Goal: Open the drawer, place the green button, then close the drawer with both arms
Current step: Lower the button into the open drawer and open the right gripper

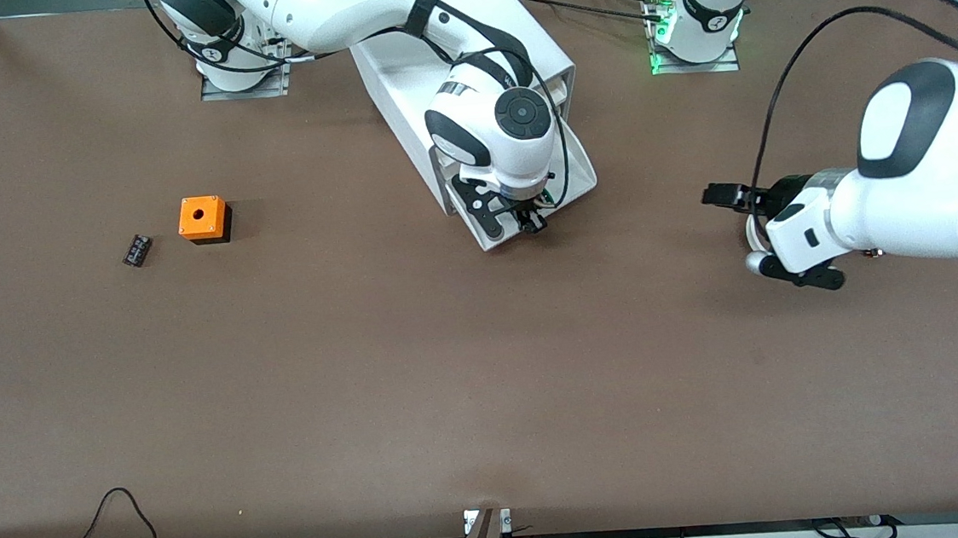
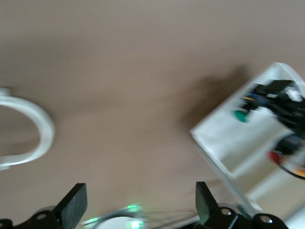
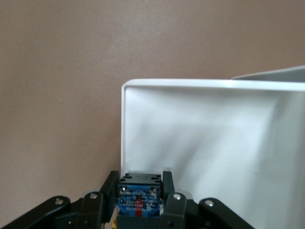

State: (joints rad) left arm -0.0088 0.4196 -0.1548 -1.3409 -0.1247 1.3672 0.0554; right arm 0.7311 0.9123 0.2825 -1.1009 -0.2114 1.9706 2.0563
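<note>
table point(image 1: 420, 393): brown | on it: white cabinet point(image 1: 430, 76) (one drawer point(image 1: 579, 177) out), orange box point(image 1: 203, 218), small black part point(image 1: 136, 250), white curved piece

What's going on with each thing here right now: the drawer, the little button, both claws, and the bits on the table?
Drawer: pulled open from the cabinet.
Button: gripped in the right claw, above the open drawer.
Right claw: shut on the button.
Left claw: open, empty, moving above the table near a white curved piece.
Orange box: resting on the table.
Small black part: lying beside the orange box.

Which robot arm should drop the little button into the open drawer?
Probably the right. The right gripper is shut on the button and hangs over the open drawer. The left gripper is open, holds nothing and is moving above the table near a white curved piece at the left arm's end.
</note>
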